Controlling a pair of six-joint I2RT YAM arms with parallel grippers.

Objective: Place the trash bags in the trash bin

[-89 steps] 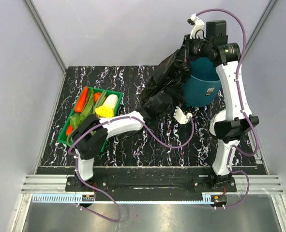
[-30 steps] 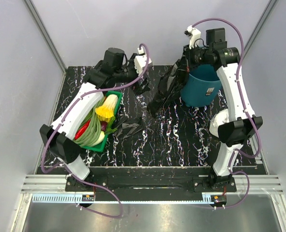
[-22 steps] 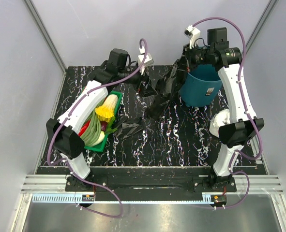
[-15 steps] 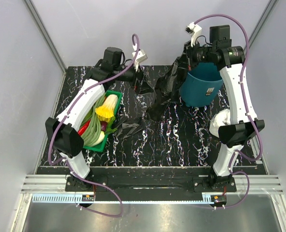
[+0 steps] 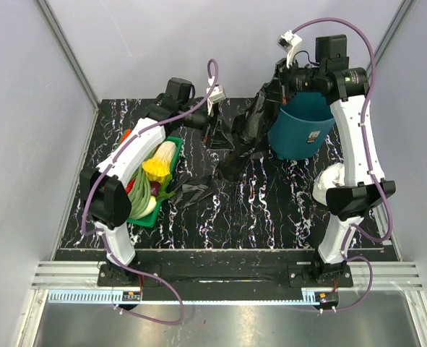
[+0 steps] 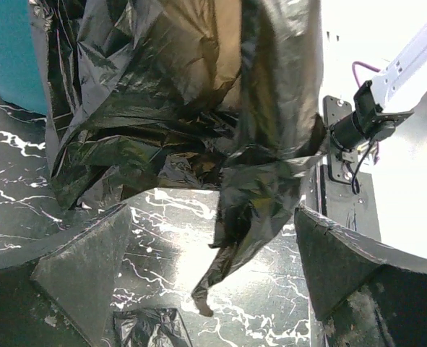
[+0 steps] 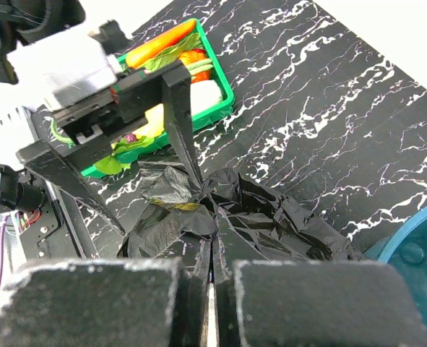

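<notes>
My right gripper (image 5: 277, 81) is shut on the top of a big black trash bag (image 5: 246, 134), held high beside the teal trash bin (image 5: 303, 130). The film hangs down to the table left of the bin. In the right wrist view the fingers (image 7: 177, 303) pinch the crinkled bag (image 7: 271, 217). My left gripper (image 5: 217, 134) stands open next to the hanging bag. In the left wrist view the bag (image 6: 199, 108) fills the top and its tail dangles between the spread fingers (image 6: 83, 275). A small folded trash bag (image 5: 191, 191) lies flat on the table.
A green tray (image 5: 173, 139) of vegetables stands at the left, under the left arm. The black marbled table runs to grey walls at the back and sides. The bin's rim (image 7: 415, 238) shows low right in the right wrist view.
The left gripper has come up and a little left, next to the hanging bag. The right gripper has held the bag's top almost still. The small folded bag has not moved.
</notes>
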